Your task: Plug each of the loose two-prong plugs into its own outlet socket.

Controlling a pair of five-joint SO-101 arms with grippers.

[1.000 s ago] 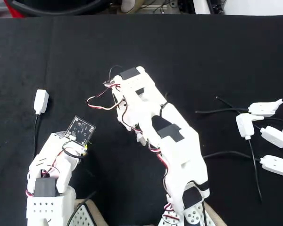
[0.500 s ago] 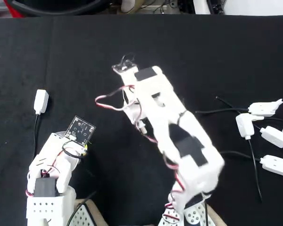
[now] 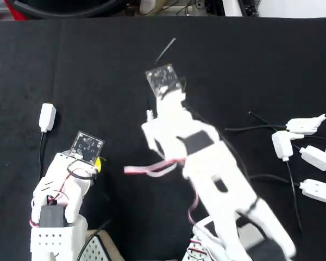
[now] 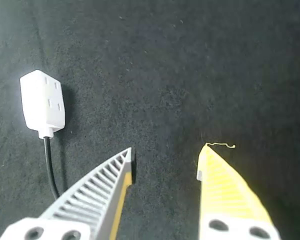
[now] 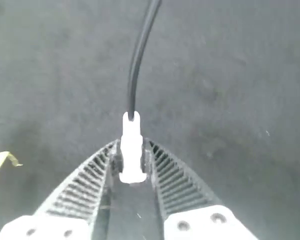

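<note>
1. Outlet socket (image 3: 46, 117) lies at 9 o'clock on the surface (image 3: 233, 65), long axis 12–6. Left end effector (image 4: 167, 148) is near it, spread and empty.
2. Right arm (image 3: 206, 163) has swung from centre out toward 12 o'clock. Right end effector (image 5: 132, 145) pinches a two-prong plug (image 5: 131, 155). Judged: carried, not yet aligned with a socket.
3. Plug's long axis runs along the fingers; cord (image 3: 165, 50) end points toward 1 o'clock, prongs hidden.
4. Other corded plugs (image 3: 317, 156) lie at 3 o'clock.

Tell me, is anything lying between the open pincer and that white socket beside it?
Nothing visible does. Only bare black cloth lies between the left pincer and the white socket; the socket's cord trails away from the gap.
</note>
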